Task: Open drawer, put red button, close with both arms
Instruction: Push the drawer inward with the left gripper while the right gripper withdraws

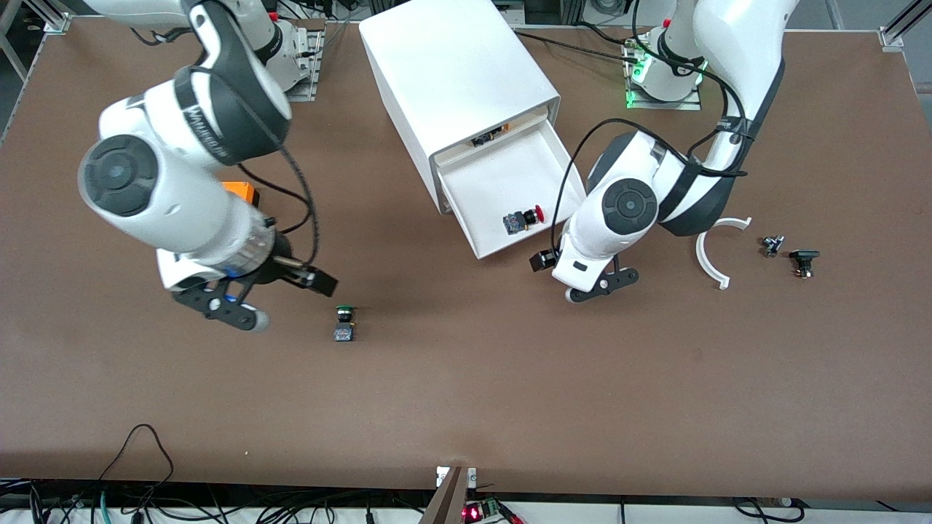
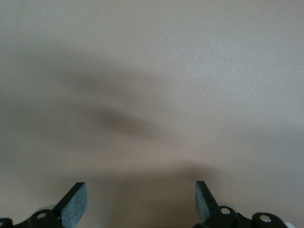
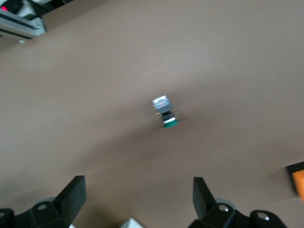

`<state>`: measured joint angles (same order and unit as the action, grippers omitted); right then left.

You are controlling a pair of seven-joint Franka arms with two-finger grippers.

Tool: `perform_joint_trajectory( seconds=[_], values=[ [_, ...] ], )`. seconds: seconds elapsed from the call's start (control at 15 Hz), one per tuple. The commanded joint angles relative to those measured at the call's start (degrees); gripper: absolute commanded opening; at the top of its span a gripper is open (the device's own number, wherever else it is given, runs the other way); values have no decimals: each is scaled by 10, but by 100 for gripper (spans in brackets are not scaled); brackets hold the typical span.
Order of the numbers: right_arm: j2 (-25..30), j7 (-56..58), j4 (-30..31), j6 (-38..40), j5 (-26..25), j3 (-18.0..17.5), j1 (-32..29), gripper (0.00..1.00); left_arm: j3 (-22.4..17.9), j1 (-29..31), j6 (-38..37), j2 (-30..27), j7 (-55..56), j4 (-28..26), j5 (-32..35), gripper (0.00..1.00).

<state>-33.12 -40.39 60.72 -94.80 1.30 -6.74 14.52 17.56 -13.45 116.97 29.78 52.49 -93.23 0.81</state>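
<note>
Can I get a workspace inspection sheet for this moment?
Surface: brown table, bare near the front camera.
Job's things: drawer pulled open from the cabinet; red button lying inside it.
Clutter: green button, orange box, white curved piece, two small dark parts.
Grippers: left gripper open, empty, over bare table beside the drawer; right gripper open, empty, over the table near the green button.
Cables: black cables on both arms.
Surroundings: cables along the table edge.

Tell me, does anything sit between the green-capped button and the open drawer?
No: the front view shows only bare table between the green button and the drawer.
</note>
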Motion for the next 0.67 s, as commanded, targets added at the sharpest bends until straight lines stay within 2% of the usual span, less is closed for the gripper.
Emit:
perform_joint_trajectory(
  seconds=[0.0,0.2,0.47,0.6],
  values=[
    [52,79,84,-7,10,24,-21,100,3,-14,27,-7,34,-29,15,100],
    [67,156,103,-2,11,64,-23,100,3,-19,84,-8,45,-67,16,100],
    [104,246,141,-9,12,102,-23,100,6,-35,84,-8,70,-84,16,100],
    [127,292,171,-15,12,124,-23,100,31,-27,76,-11,72,-98,15,100]
  ],
)
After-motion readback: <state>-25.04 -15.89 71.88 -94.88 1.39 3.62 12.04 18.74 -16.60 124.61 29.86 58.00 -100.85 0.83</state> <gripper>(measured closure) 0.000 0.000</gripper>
